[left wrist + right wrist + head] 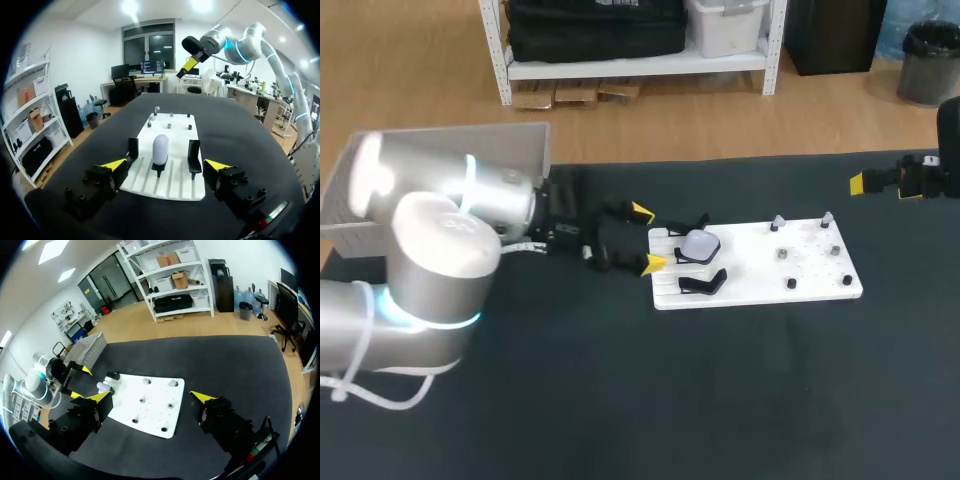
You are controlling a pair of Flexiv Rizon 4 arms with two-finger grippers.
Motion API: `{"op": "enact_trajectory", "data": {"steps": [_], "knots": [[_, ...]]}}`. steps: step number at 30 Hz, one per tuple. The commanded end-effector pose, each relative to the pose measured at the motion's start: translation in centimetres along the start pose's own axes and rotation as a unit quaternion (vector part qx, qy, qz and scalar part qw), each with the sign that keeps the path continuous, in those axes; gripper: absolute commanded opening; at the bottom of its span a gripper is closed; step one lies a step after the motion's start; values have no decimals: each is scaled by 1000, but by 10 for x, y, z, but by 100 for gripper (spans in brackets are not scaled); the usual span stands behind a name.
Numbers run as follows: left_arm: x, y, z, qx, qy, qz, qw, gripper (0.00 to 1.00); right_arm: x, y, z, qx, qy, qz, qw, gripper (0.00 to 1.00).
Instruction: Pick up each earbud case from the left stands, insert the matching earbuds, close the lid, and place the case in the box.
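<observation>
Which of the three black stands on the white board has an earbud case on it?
The middle stand: it carries the pale earbud case, while the two outer stands beside it are bare.

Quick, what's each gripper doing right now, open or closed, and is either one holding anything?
Left gripper: open and empty; the earbud case is just ahead of it, untouched.
Right gripper: open, holding nothing.
</observation>
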State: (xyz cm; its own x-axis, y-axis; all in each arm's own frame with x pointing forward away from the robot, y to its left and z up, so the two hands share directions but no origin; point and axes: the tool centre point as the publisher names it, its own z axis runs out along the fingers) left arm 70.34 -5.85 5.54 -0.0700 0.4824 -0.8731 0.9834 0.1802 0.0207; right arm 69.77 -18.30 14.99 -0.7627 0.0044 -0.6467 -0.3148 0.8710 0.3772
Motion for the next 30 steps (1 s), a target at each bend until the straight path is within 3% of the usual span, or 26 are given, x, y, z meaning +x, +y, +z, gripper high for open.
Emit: {"op": "enact_trajectory", "data": {"steps": [1, 16, 30], "knots": [[0, 12, 33, 14, 9, 3, 1000, 100, 0, -1, 1, -1, 0, -1, 1000, 100], [8, 17, 67, 33, 8, -13, 999, 100, 0, -1, 1, -1, 0, -1, 1000, 100], [8, 15, 79, 42, -1, -23, 999, 73, 0, -1, 1, -1, 0, -1, 1000, 100]]}}
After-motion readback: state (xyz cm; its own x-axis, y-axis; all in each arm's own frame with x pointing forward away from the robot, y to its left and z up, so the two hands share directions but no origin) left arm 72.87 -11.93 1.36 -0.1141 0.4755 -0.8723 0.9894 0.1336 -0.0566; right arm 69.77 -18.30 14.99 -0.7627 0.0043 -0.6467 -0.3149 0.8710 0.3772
